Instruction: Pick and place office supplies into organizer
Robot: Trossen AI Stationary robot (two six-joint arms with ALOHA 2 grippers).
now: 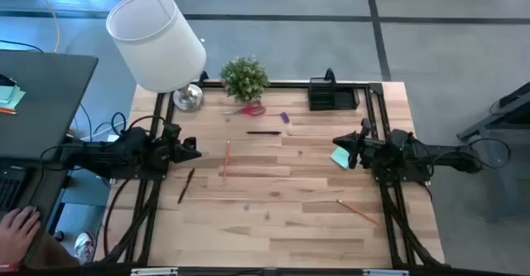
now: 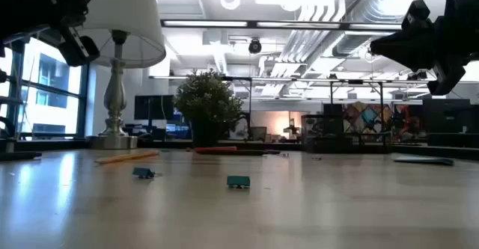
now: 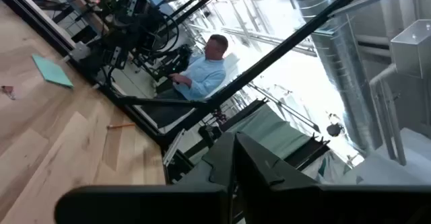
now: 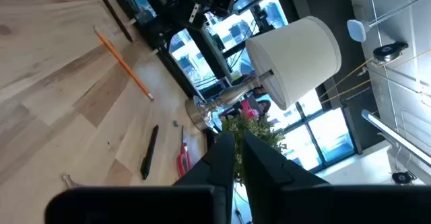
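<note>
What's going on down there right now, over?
Both grippers shut, empty: left gripper, right gripper. Supplies still scattered; organizer unfilled. Nothing blocking.

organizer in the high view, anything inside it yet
The organizer shows only dark compartments; no supplies visible inside, though its black interior hides detail. Scissors, pencils and sticky-note pad lie on the table.

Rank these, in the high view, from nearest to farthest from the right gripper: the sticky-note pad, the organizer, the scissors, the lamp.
1. Sticky-note pad: right beside the right gripper, on its left.
2. Organizer: at the table's far edge, right part.
3. Scissors: near the far edge, in front of the plant.
4. Lamp: far left corner.
</note>
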